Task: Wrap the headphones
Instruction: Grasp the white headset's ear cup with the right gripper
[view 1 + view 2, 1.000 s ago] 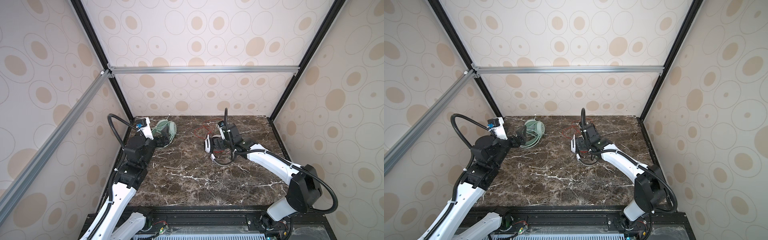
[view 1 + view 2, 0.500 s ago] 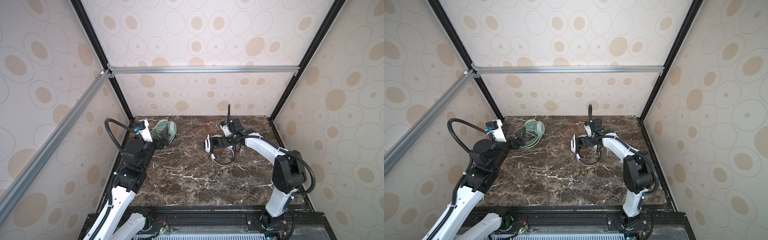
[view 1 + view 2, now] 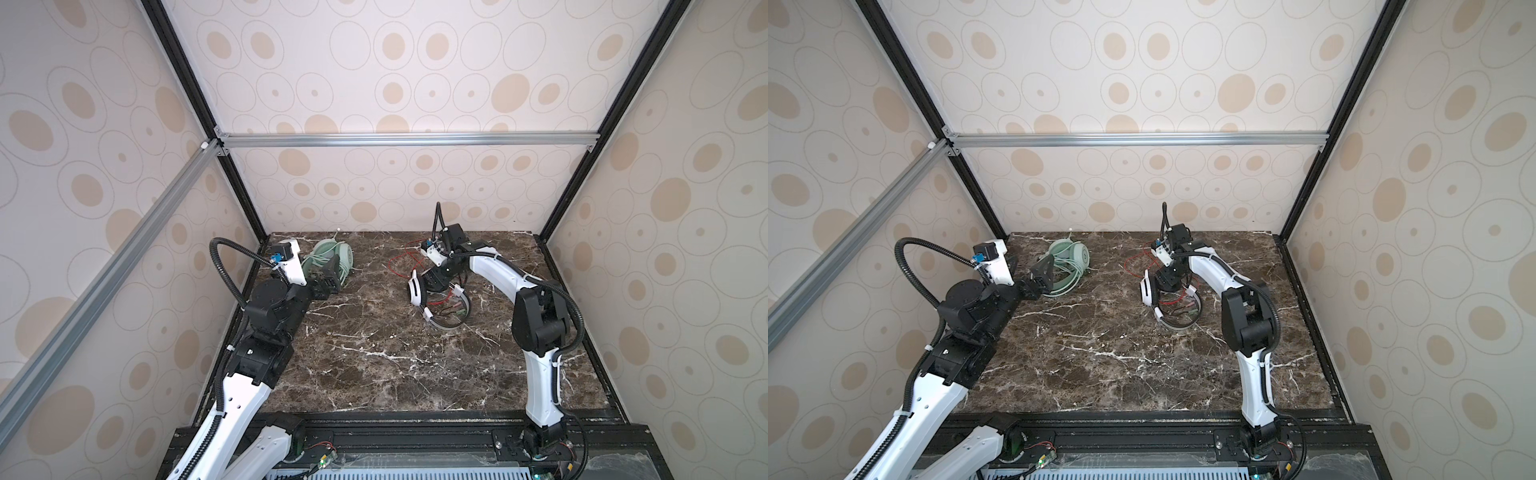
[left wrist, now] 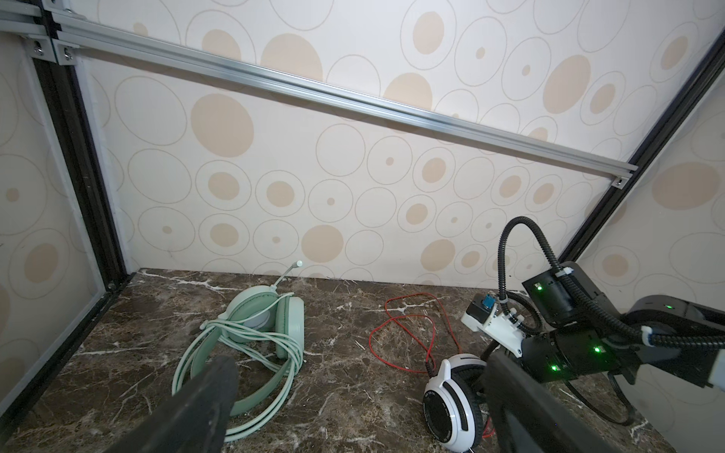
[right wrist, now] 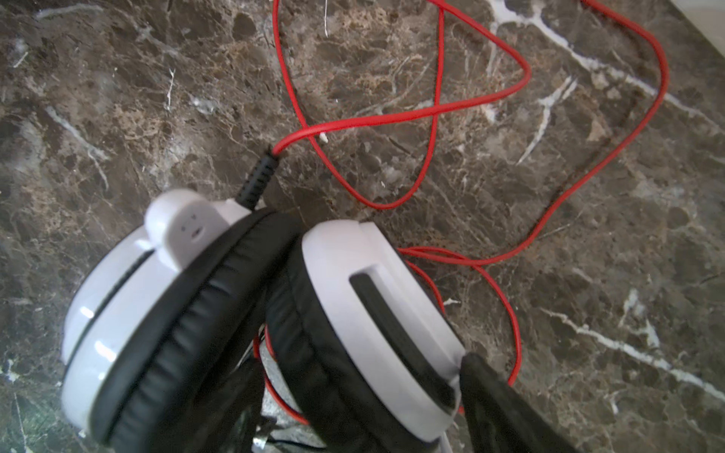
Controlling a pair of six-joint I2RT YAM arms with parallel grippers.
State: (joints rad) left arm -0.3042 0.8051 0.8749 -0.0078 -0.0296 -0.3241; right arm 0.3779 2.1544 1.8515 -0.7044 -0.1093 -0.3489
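As it lies, mint headset: green cable bundled.
White-black headset: red cable sprawled.
Left gripper: agape, empty.
Right gripper: state unclear.

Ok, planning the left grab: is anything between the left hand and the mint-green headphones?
Nothing visible does. The open left hand is well above the mint-green headphones; the white-and-black headset lies well aside.

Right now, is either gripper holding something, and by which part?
The left gripper is open and empty. The right gripper sits at the ear cups of the white-and-black headset; a hold cannot be told.
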